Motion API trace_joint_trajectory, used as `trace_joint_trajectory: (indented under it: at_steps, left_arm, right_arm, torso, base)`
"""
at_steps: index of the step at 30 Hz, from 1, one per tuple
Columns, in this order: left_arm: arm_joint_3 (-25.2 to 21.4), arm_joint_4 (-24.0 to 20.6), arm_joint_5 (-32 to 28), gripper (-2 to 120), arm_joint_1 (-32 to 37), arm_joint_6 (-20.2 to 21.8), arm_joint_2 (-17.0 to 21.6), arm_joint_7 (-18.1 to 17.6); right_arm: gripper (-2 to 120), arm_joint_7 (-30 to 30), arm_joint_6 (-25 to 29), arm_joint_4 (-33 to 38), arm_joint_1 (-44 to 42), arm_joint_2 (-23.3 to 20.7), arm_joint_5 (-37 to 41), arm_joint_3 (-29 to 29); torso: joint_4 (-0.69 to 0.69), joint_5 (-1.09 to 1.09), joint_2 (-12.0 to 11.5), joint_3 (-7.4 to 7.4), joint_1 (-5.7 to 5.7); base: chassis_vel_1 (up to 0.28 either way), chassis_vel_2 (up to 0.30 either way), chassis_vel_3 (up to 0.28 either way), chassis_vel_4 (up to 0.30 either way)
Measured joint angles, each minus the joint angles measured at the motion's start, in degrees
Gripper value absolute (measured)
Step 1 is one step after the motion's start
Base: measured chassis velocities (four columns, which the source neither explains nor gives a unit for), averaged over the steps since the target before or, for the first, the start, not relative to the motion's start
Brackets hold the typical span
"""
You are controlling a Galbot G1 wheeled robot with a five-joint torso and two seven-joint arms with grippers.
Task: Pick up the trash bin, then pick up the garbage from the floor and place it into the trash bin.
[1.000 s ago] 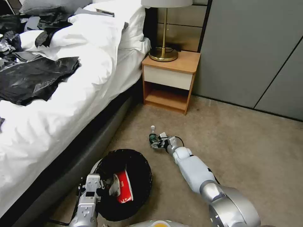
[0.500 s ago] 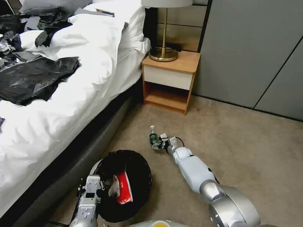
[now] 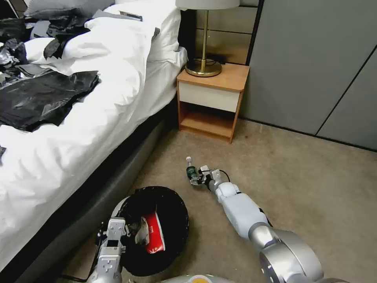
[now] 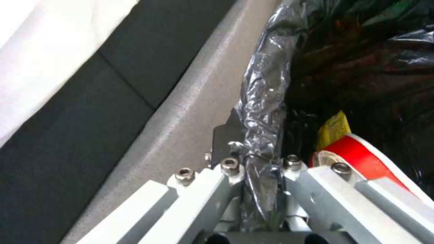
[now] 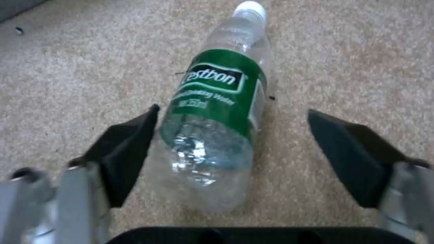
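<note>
The clear bottle (image 5: 217, 112) lay on its side on the beige carpet (image 3: 306, 188) before the nightstand (image 3: 212, 102), its long axis running away from the robot, white cap farthest off and base nearest the right gripper (image 5: 230, 149). Its green label read "restbon", with smaller print below too blurred to read. The right gripper's black pads (image 5: 129, 152) stood spread either side of the base, one touching it, the other apart. The left gripper (image 4: 260, 183) was clamped on the trash bin (image 3: 157, 228) rim beside the bed (image 3: 98, 118); a red-and-white packet (image 3: 154, 234) and yellow wrapper (image 4: 333, 128) lay inside.
</note>
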Motion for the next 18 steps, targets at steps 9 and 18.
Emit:
trace_joint_trajectory:
  at_steps: [9, 18]
  left_arm:
    - [0.1, 0.2, 0.0, 0, 0.0, -0.1, 0.0, 0.0]
    - [0.2, 0.3, 0.1, 0, -0.1, -0.2, 0.0, 0.0]
  right_arm:
    - [48, -0.1, 0.0, -0.3, 0.0, 0.0, 0.0, 0.0]
    - [18, -0.2, -0.1, -0.7, 0.0, 0.0, 0.0, 0.1]
  torso:
    - [0.0, 0.0, 0.0, 0.0, 0.0]
    - [0.0, 0.0, 0.0, 0.0, 0.0]
  base:
    - [0.0, 0.0, 0.0, 0.0]
    - [0.0, 0.0, 0.0, 0.0]
